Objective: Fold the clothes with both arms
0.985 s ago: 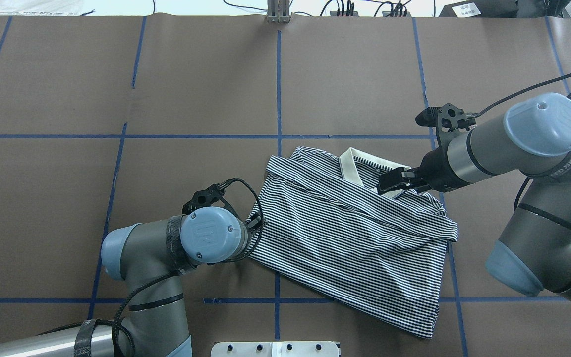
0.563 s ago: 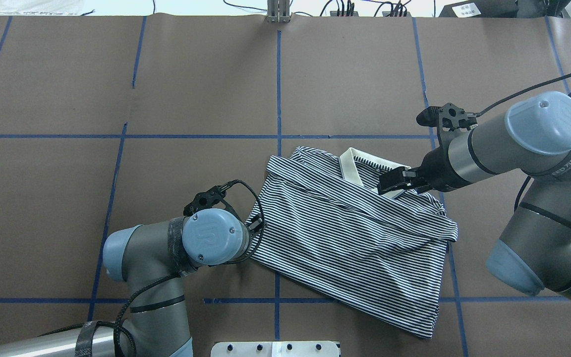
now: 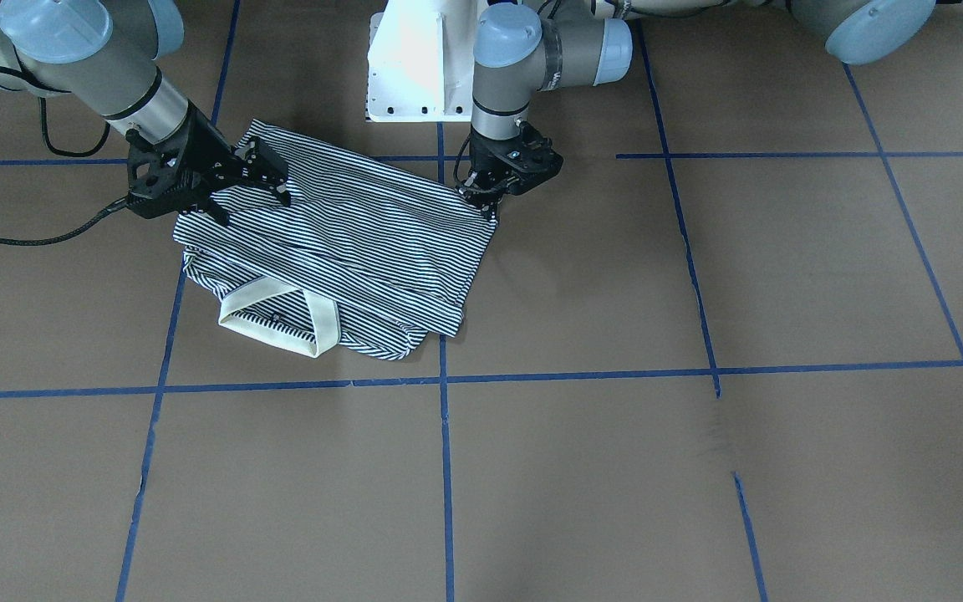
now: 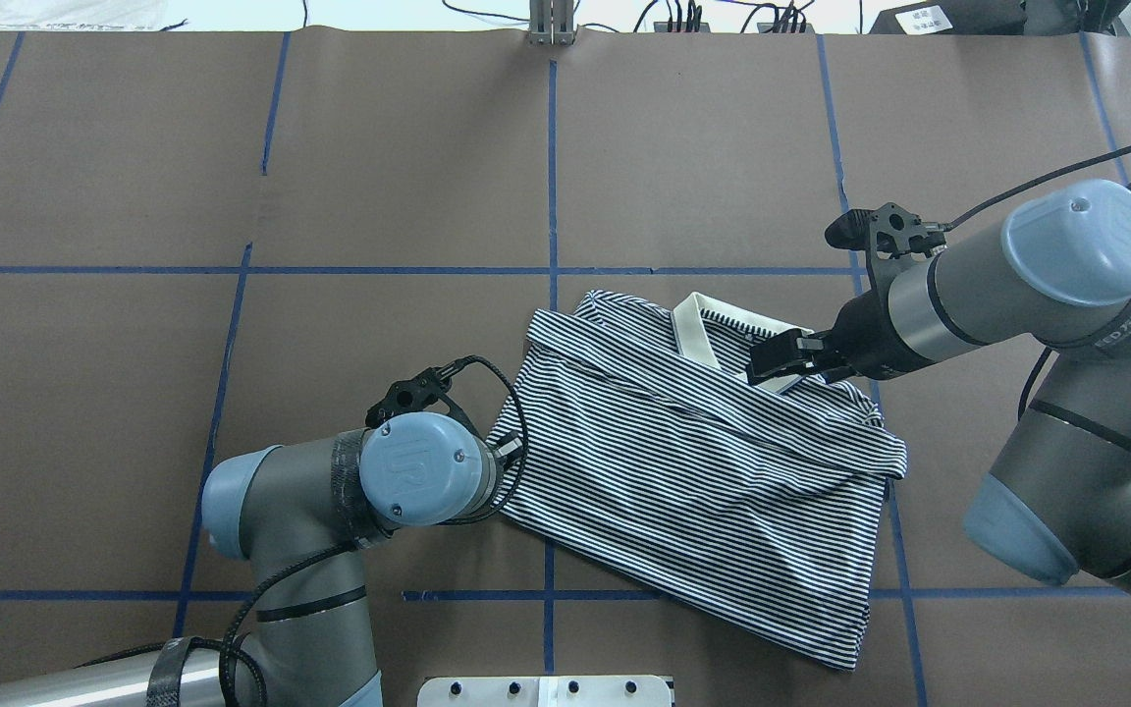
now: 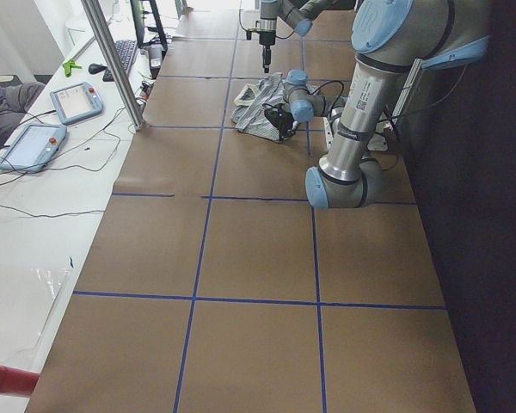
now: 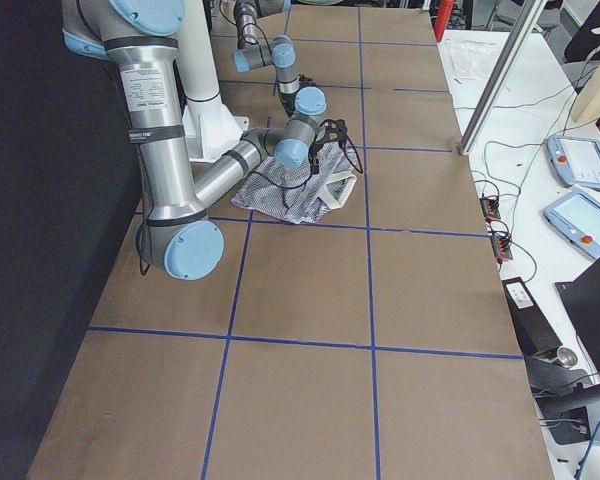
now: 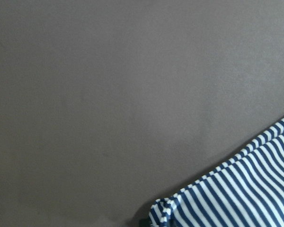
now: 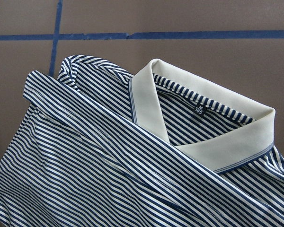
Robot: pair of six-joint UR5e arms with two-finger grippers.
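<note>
The navy-and-white striped polo shirt [image 4: 683, 471] lies folded on the brown table, with its cream collar [image 4: 693, 329] at the far side. It also shows in the front view [image 3: 364, 242]. My left gripper [image 3: 488, 203] points down at the shirt's left corner and is shut on the bunched fabric [image 7: 163, 208]. In the overhead view my wrist hides it. My right gripper [image 4: 770, 361] is open, with its fingers spread well above the shirt. It also shows in the front view [image 3: 249, 194].
The white pedestal base [image 3: 415, 67] stands at the robot's side of the table, close behind the shirt. Blue tape lines [image 4: 552, 177] divide the table. A metal post [image 4: 551, 25] stands at the far edge. Tablets [image 5: 77, 101] and cables lie past that edge.
My left wrist has moved slightly toward the robot at the shirt's corner. The right arm and the shirt have hardly moved.
</note>
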